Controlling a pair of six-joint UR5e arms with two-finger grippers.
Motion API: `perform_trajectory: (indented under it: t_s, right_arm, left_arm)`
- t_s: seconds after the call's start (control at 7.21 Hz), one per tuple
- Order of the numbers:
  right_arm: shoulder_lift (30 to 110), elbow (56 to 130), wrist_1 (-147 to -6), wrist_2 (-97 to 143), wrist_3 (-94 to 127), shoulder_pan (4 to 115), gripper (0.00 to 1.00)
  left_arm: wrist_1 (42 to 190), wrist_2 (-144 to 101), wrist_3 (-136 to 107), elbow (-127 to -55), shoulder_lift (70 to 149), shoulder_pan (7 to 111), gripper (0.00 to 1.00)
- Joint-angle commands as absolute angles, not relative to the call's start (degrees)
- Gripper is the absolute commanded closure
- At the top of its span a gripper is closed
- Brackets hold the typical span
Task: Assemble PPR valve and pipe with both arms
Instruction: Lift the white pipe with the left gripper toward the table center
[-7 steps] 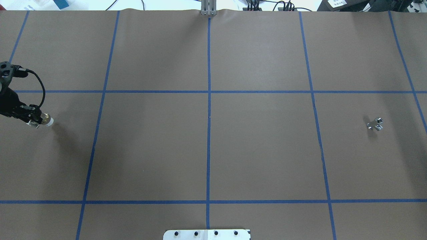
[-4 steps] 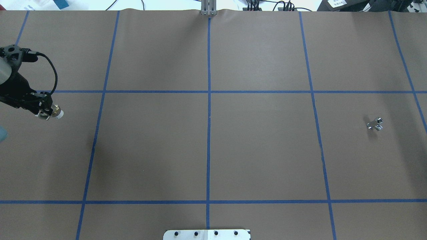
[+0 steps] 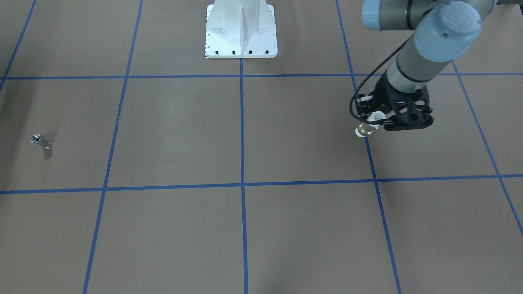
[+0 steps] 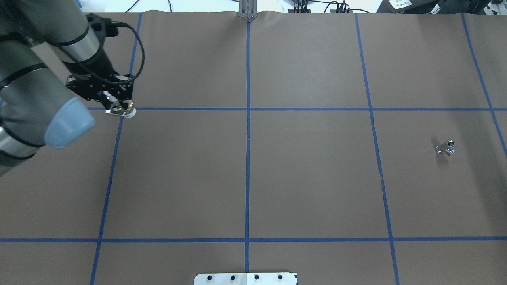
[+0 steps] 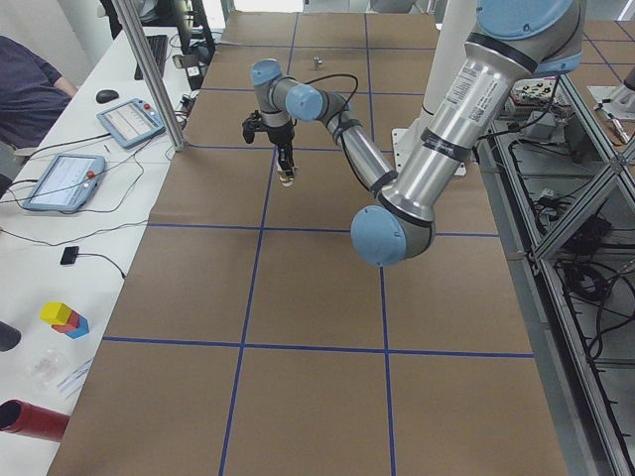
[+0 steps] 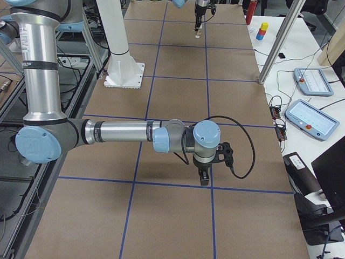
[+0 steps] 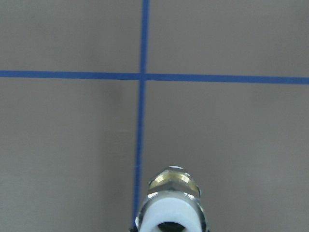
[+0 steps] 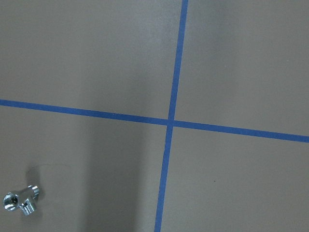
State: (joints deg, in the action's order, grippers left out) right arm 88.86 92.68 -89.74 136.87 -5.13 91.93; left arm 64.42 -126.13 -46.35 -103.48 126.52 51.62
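left gripper [image 4: 119, 106]: closed on valve, fingers narrow, pointing down at table
valve [image 4: 126, 112]: in left gripper, held off the table [image 4: 317, 178]; brass middle and white collar poke out past the fingertips
valve pos: over the crossing of two blue tape [image 4: 248, 158] lines, left half of overhead view, far row of grid
valve, left wrist view: white collar end [image 7: 169, 215] faces camera, brass band behind it, tape crossing further up frame
valve, front view: at gripper tip [image 3: 363, 129], white end toward view's lower left, right over a tape line
left arm [image 4: 39, 91]: comes in from overhead view's left edge, black cable looped by the wrist
pipe [image 4: 445, 147]: lying on table, robot's right side, outermost right grid column; small, shiny silver, short side stub
pipe vs valve: well apart, opposite sides of table
pipe, right wrist view: lower-left corner [image 8: 20, 203], untouched, tape crossing near frame centre
pipe, front view: far left [image 3: 40, 141], dark shadow beside it
right gripper [image 6: 204, 175]: seen only in right side view, points down near a tape line; cannot tell if wide or narrow
right arm [image 6: 124, 132]: stretched low across table in right side view
pedestal [image 3: 241, 28]: white, bolted, on centre tape line at robot's edge of table
table cover: brown paper, blue tape grid
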Motion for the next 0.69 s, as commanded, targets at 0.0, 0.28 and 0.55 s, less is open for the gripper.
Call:
perform_trajectory:
  t_s: [0.0,0.28,0.55]
  right_arm:
    - [89.4,92.9,-89.7,136.7,-5.0,91.9,0.01]
    - [88.6,92.9,-90.1,136.5,-5.1,91.9,0.01]
    - [88.6,92.8,-89.9,135.4,-5.2,91.3,0.01]
  left_arm:
    - [64.1,-121.0,-48.1,-90.2,140.5,46.4,1.00]
    - [70.0,-120.8,-48.9,-75.8,151.6,43.6,1.00]
    - [83.5,-120.8,-51.9,-67.0,153.8,40.8,1.00]
